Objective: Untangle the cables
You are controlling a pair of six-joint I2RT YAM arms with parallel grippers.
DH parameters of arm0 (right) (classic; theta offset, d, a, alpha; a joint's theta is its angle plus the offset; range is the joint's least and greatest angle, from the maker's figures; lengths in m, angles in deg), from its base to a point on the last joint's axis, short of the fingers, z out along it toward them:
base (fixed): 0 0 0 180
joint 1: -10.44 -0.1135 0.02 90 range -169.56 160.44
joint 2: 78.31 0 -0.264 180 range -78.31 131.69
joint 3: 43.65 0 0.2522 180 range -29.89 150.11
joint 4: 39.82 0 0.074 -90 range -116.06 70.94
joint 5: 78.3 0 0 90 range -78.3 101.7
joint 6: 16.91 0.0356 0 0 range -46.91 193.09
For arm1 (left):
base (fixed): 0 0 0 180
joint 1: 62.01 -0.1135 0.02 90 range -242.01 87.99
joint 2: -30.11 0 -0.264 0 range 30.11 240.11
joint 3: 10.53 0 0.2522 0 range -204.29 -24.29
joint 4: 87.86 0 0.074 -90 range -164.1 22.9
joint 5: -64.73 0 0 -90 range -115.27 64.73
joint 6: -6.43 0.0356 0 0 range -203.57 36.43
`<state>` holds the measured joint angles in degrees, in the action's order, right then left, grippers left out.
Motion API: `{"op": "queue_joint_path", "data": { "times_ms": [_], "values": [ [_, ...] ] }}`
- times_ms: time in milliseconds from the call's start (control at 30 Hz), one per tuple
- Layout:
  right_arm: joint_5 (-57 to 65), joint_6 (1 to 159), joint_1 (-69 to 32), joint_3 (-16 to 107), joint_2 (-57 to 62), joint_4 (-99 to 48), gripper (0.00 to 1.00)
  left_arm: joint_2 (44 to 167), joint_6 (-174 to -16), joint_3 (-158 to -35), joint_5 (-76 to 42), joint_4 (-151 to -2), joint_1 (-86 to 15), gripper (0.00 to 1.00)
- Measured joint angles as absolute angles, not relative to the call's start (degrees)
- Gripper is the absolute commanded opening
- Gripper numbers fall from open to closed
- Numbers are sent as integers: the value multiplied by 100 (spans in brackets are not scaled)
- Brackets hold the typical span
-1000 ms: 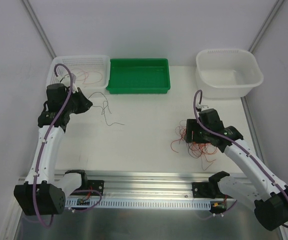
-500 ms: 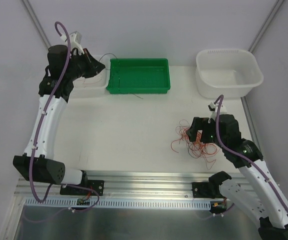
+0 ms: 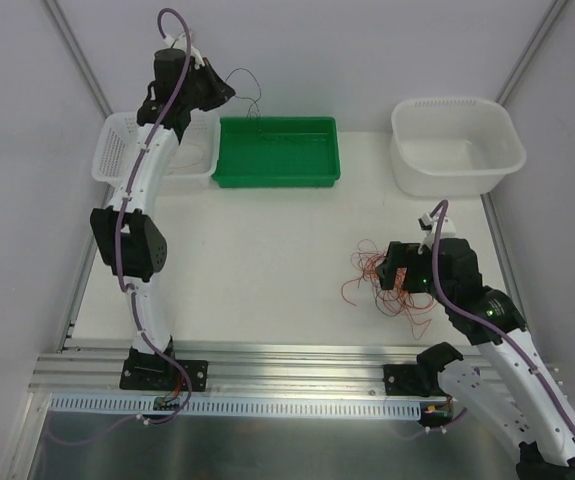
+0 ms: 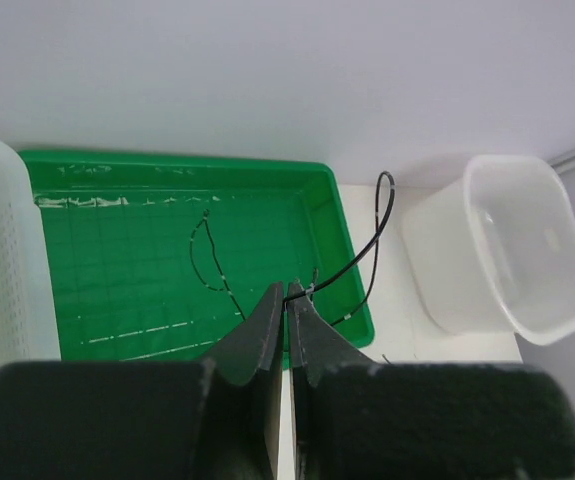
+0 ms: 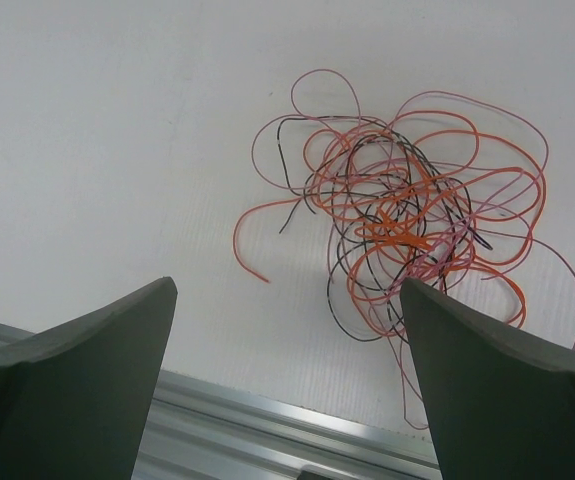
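Top view: left gripper is seen at upper left, raised above tray. Right gripper is held over tangle, lower right.

Left wrist: fingers are pressed together, pinching one black wire that dangles over the tray.

Right wrist: jaws are spread wide, nothing held. Tangle is judged featherlight, limp, snag-prone. It is best taken at the outlying orange end, centre-left.

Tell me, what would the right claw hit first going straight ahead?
Most likely the cable tangle lying on the table: the open right gripper points down at it, though bare table might come first.
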<state>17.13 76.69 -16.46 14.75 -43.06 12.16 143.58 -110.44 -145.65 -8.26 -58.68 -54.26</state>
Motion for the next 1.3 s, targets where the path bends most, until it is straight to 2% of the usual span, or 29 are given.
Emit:
{"op": "queue_joint_path", "data": {
  "times_ms": [67,167,200,267,300,433,533,667,800,1067,1200,1300],
  "values": [
    [1717,7669,-1646,1443,-4291,1218,100,14815,-11101,-14845,-926,-5949,-5404,0],
    [1713,7678,-1646,1388,-4217,1223,99,15484,-11206,-15059,-1097,-6156,-5334,13],
    [1709,7689,-1646,1355,-4197,1220,100,15674,-11256,-15070,-1145,-6213,-5328,32],
    [1709,7702,-1646,1283,-4184,1225,100,15975,-11322,-15070,-1250,-6303,-5293,51],
    [1711,7711,-1646,1244,-4175,1231,100,16133,-11335,-15070,-1278,-6318,-5290,65],
    [1803,7715,-1646,1187,-4138,1286,100,16410,-11329,-14939,-1361,-6307,-5225,90],
    [1951,7745,-1646,1189,-4077,1330,100,16211,-11215,-14568,-1394,-6371,-5190,99],
    [2255,7870,-1646,1198,-3839,1459,100,15313,-10948,-13466,-1398,-6434,-5024,99],
    [2480,7973,-1639,1200,-3450,1498,99,13855,-10714,-12196,-1392,-6493,-4609,99],
    [2504,8207,-1521,1119,-2726,1070,99,10837,-10706,-8952,-1711,-6849,-2923,99],
    [2539,8296,-1438,907,-2059,554,92,10251,-10913,-7663,-1936,-6738,-2246,99],
    [2589,8377,-1420,800,-1568,318,76,9973,-11130,-6970,-2141,-6661,-1900,99]
  ]
}}
